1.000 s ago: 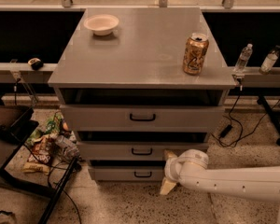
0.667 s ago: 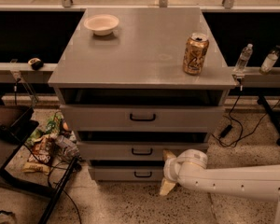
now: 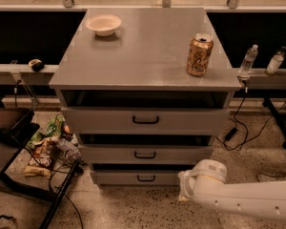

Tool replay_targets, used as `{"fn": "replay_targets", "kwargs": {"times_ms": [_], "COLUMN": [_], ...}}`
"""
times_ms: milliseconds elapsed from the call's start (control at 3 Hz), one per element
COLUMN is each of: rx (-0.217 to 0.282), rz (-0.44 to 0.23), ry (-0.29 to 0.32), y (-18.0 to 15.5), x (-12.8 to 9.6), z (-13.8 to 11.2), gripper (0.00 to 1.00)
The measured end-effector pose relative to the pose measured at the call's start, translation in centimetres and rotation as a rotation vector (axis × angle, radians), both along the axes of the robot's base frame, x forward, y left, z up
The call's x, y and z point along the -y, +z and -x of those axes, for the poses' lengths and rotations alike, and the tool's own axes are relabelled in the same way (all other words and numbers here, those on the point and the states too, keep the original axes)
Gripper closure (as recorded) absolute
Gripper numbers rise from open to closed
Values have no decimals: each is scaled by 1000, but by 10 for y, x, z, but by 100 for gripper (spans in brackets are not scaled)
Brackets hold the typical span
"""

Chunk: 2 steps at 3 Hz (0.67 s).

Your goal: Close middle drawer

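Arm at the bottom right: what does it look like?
The arm is a smooth white tube with small dark dots along its side and a rounded white joint. Its tool, low by the lowest drawer front, is cream-coloured. No loose cables show.

Middle drawer (image 3: 115,154) grey, slightly open; claw (image 3: 183,193) lower-right.

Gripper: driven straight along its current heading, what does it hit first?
Probably the floor in front of the lowest drawer. The gripper hangs low by that drawer's right end, angled down and left, below the middle drawer. Depth is unclear.
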State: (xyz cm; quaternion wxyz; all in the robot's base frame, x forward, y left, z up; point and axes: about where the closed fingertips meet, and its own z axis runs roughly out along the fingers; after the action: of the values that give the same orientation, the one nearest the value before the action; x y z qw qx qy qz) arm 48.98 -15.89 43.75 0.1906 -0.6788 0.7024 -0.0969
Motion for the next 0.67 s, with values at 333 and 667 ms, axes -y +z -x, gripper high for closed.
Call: {"fn": "replay_targets", "kwargs": {"times_ms": [333, 667], "rx": [-45, -41], "rz": [120, 209], "ry": [34, 35], "y": [35, 87], "x": [38, 79], "z": [54, 86], "gripper": [66, 89]}}
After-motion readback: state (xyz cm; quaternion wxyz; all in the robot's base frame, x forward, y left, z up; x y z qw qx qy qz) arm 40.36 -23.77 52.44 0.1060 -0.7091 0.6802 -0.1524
